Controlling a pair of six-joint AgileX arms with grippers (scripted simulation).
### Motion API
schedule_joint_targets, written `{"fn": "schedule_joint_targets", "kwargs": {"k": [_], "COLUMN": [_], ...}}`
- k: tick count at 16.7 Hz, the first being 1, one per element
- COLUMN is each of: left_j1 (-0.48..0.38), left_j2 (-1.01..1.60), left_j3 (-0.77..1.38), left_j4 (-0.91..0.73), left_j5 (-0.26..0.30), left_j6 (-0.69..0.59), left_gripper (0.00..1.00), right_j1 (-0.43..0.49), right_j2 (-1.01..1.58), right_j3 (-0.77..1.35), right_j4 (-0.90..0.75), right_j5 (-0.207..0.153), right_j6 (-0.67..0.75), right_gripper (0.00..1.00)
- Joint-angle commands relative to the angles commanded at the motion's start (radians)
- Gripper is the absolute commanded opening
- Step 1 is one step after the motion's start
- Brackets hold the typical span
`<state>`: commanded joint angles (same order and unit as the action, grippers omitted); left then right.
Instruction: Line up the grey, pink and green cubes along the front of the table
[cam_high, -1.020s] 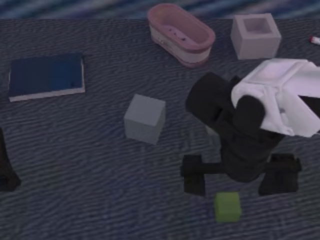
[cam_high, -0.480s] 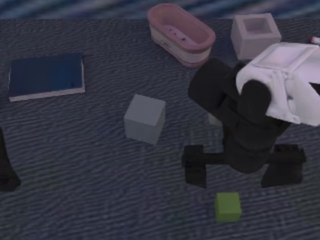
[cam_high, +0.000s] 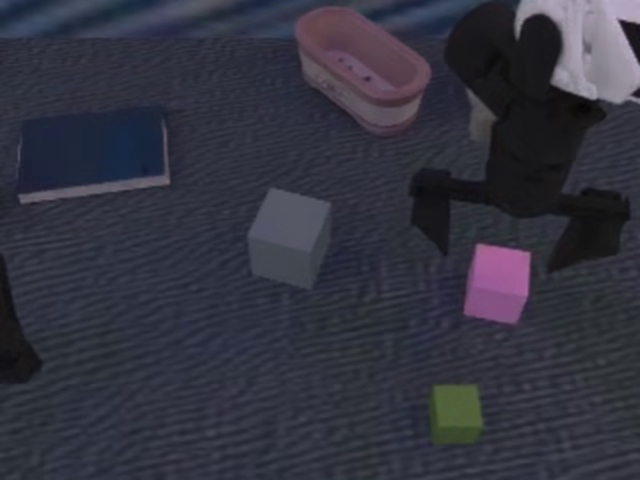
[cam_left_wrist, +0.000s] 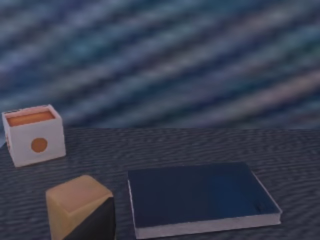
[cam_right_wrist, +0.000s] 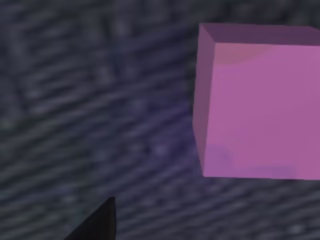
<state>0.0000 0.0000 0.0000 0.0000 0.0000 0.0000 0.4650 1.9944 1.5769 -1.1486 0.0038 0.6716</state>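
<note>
Black and spread wide, the two fingers of the right tool (cam_high: 520, 225) now stand apart and hold nothing, up toward the far right of the bench (cam_high: 150, 380). A second ago that tool hung lower and nearer, just above the green cube; since then the right arm has drawn back toward the far right corner, and in doing so it has uncovered the pink cube (cam_high: 497, 283), which rests flat on the bench just on the near side of the open fingers, touching neither. In the right wrist view the pink cube (cam_right_wrist: 257, 100) fills the upper right of the frame, sitting free on the ribbed surface with one dark fingertip at the picture's edge.

The green cube (cam_high: 456, 413) lies nearer still, close to the front edge and a little left of the pink one, unmoved. The grey cube (cam_high: 290, 237) stands mid-bench, well to the left of both and farther from the front than the green, also unmoved.

My reading is that the pink cube has yet to be grasped and the arm is lining up to take it. The three cubes do not yet form a line along the front: pink and grey both sit too far back.

The left tool (cam_high: 12, 335) is parked at the left edge; I cannot tell how its fingers stand. Its wrist view shows the blue book (cam_left_wrist: 200, 197).
</note>
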Motion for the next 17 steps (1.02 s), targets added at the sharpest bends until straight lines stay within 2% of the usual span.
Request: {"fn": "schedule_joint_targets", "kwargs": {"k": [2,8,14,17], "left_j1": [0.000,0.000,0.000,0.000], "left_j2": [0.000,0.000,0.000,0.000], "left_j3": [0.000,0.000,0.000,0.000], "left_j4": [0.000,0.000,0.000,0.000], "left_j5": [0.000,0.000,0.000,0.000], "left_j6": [0.000,0.000,0.000,0.000], "left_gripper": [1.00,1.00,1.00,1.00], "right_j1": [-0.034,-0.034,-0.035,-0.034], "right_j2": [0.031,0.035,0.118,0.146], "right_j3": [0.034,0.019,-0.125,-0.166], "right_j4": [-0.007,0.011,0.249,0.308], "right_j5": [-0.002,-0.002,-0.001,-0.001], "right_j6": [-0.015,-0.014,-0.013,-0.012], "right_gripper": [1.00,1.00,1.00,1.00]}}
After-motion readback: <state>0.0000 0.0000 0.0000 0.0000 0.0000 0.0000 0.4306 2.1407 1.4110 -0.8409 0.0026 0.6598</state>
